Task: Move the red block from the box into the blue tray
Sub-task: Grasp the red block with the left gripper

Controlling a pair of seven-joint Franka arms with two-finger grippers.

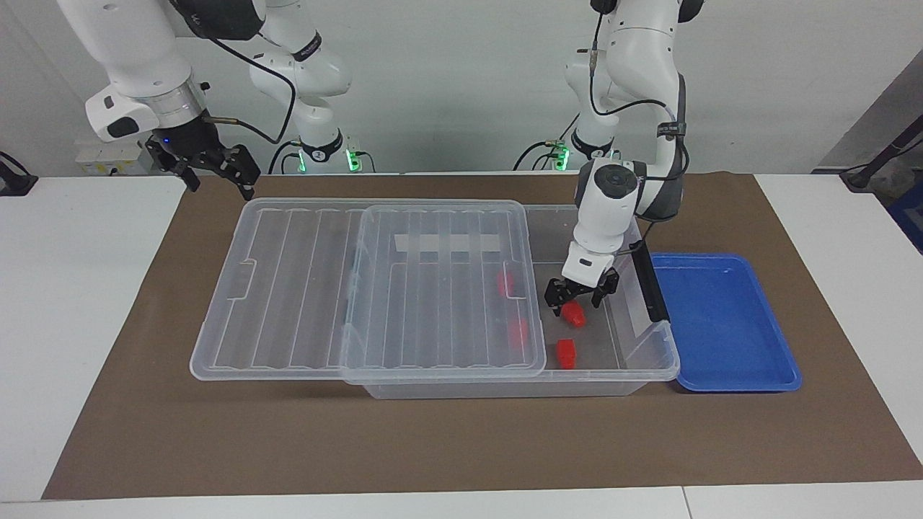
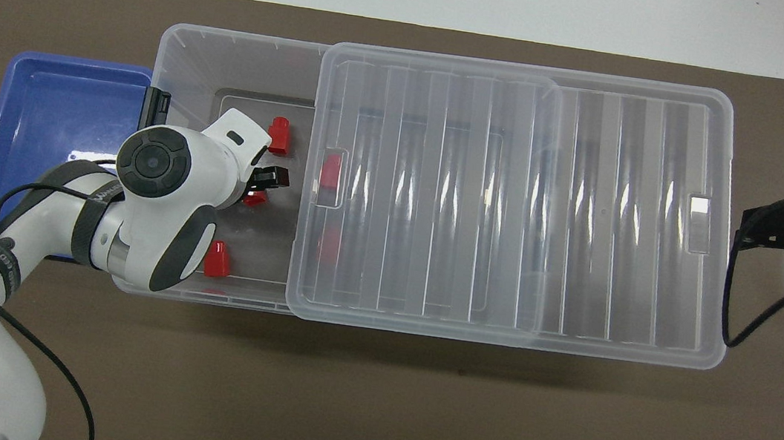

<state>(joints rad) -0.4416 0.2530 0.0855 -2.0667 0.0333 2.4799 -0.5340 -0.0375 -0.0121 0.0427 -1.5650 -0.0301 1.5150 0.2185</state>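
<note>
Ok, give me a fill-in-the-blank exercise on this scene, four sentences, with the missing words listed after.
1. The open left gripper is down inside the large clear plastic box, straddling a small ____ plastic block.
2. The ribbed clear lid is slid toward the ____ arm's end of the table.
3. The shallow blue plastic tray holds ____ blocks.
4. The right gripper waits in the air, holding ____.

Missing words: red; right; no; nothing

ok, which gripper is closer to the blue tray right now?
Left. The left gripper is open, down inside the box around a red block, at the end beside the blue tray. The right gripper waits, open, past the lid at the right arm's end.
</note>
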